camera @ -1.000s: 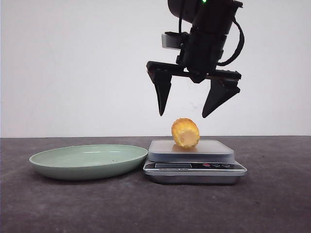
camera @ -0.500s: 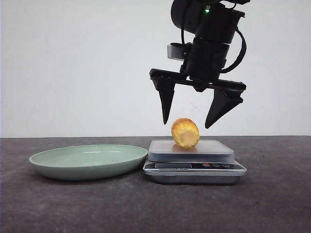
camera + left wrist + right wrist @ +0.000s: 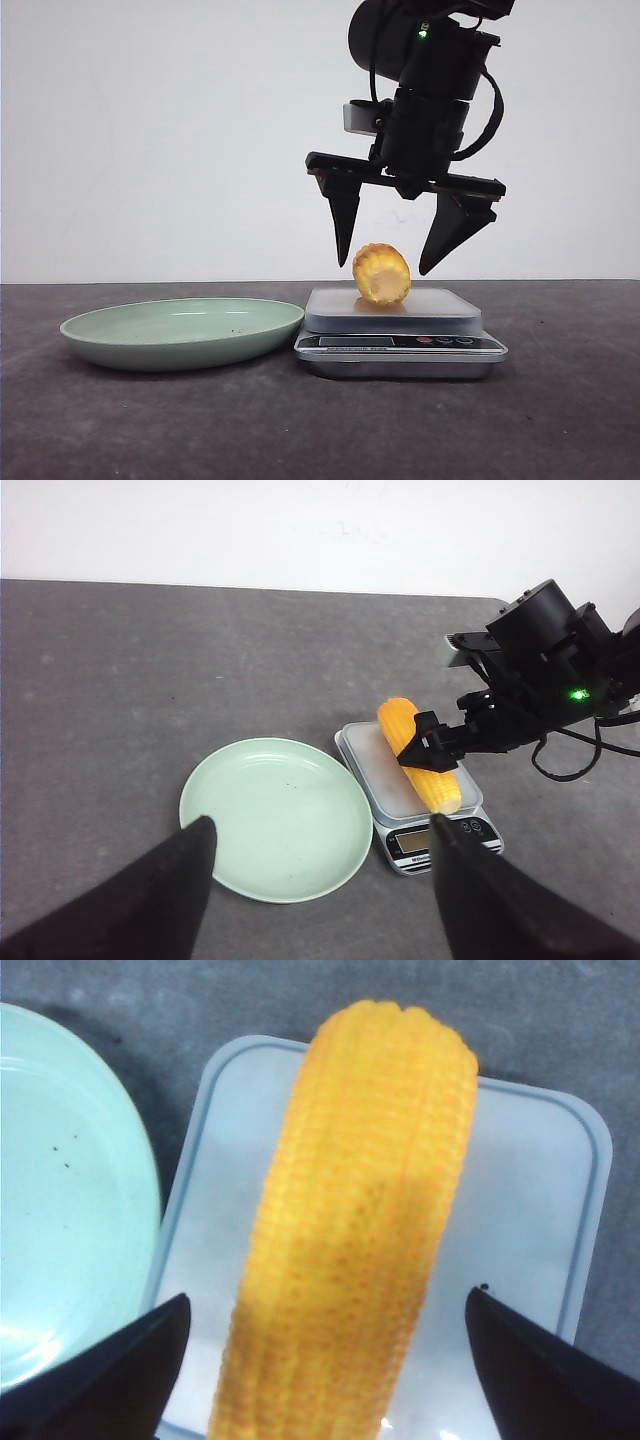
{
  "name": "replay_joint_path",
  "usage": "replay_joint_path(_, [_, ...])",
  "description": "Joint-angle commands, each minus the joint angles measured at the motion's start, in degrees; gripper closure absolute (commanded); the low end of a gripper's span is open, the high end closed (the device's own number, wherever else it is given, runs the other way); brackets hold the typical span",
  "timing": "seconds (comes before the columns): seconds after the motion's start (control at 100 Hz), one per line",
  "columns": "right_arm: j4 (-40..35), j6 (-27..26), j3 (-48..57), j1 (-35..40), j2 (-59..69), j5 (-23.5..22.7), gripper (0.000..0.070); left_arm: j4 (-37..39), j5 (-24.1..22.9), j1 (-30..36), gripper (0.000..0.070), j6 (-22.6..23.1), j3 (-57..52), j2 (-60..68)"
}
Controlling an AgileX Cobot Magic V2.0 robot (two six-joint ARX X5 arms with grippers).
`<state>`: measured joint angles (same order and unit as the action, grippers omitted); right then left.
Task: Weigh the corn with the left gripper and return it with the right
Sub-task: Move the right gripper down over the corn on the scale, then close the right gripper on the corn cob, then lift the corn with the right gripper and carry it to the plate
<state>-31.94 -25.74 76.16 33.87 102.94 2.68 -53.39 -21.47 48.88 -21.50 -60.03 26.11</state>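
Observation:
The yellow-orange corn [image 3: 381, 274] lies on the white platform of the scale [image 3: 400, 325], lengthwise toward the camera. My right gripper [image 3: 386, 266] hangs open just above it, one finger on either side of the cob and neither touching. In the right wrist view the corn [image 3: 350, 1230] fills the gap between the two dark fingertips [image 3: 120, 1370]. My left gripper [image 3: 320, 835] is open and empty, high above the table, looking down at the green plate [image 3: 275, 815], the corn [image 3: 420, 755] and the scale [image 3: 445, 838].
The pale green plate [image 3: 180, 330] sits on the dark tabletop directly left of the scale, nearly touching it. The right arm [image 3: 540, 675] reaches in over the scale from the right side. A white wall stands behind the table.
My right gripper has come down toward the corn, its open fingertips now just below the top of the cob. The corn, scale and plate have not moved.

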Motion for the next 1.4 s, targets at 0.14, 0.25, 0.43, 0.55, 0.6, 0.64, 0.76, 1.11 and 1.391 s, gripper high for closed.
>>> replay_joint_path(0.14, [0.13,-1.60,1.42,0.57,1.55,0.02,0.0304,0.48,-0.83,0.42,0.0295,1.33,-0.55,-0.04])
replay_joint_path(0.25, [0.00,-2.19,1.42,0.57,1.55,-0.35,0.0374,0.42,-0.87,0.42,0.0295,1.55,-0.55,-0.04])
replay_joint_path(0.43, [-0.28,-2.38,1.42,0.94,1.55,-0.26,0.0563,0.24,-1.05,0.42,0.0295,1.75,-0.55,-0.04])
replay_joint_path(0.55, [-0.09,-2.45,1.42,1.27,1.55,0.66,0.0681,0.17,-1.05,0.42,0.0295,1.79,-0.55,-0.13])
replay_joint_path(0.6, [0.00,-2.43,1.42,1.27,1.55,0.85,0.0694,0.22,-1.05,0.42,0.0295,1.79,-0.55,-0.24])
replay_joint_path(0.64, [0.15,-2.45,1.42,1.31,1.55,0.85,0.0694,0.24,-1.05,0.42,0.0295,1.79,-0.55,-0.31])
replay_joint_path(0.76, [0.61,-2.67,1.42,1.60,1.51,1.09,0.0694,0.20,-1.27,0.42,0.0295,1.84,-0.55,-0.46])
replay_joint_path(1.11, [0.63,1.01,1.55,3.61,-4.55,1.70,0.0694,0.04,-1.27,0.42,0.0295,1.97,-0.55,-0.74])
replay_joint_path(1.391, [3.48,3.32,1.55,8.26,-12.41,-0.63,0.0693,0.04,-2.05,0.42,0.0295,2.08,-0.55,-0.74])
